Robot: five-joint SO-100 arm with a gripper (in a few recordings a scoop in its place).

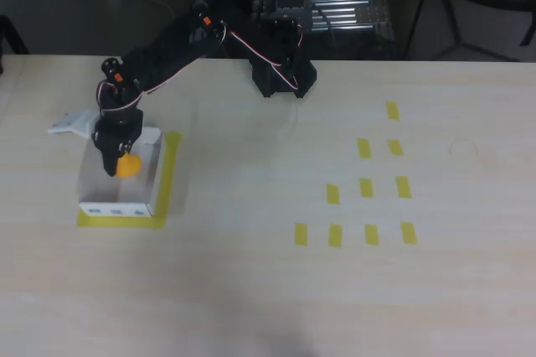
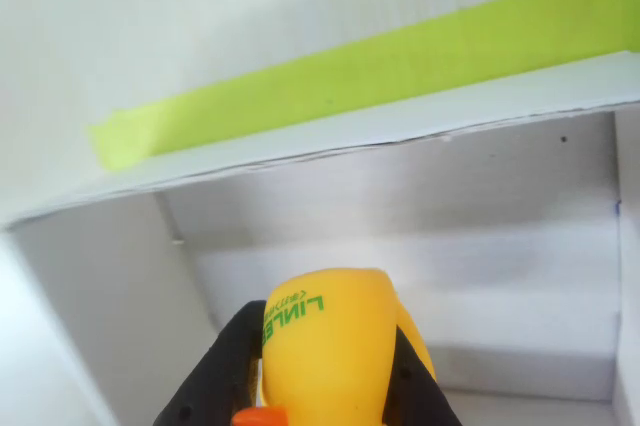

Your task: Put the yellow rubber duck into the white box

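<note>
The gripper [image 2: 320, 396] clamps the yellow rubber duck [image 2: 328, 346], printed "LINLEE", over the white box [image 2: 400, 236]

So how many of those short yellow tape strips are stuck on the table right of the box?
10, on the table in the overhead view: one on top, two below, three next, four at the bottom. None look hidden.

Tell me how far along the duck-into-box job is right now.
Done: the small yellow rubber duck is picked up, clamped between the black fingers of the hand. In hand: the hand holds it over the open-topped white cardboard box, whose inner walls surround it in the wrist view. Left: release the duck into the box and withdraw.
</note>
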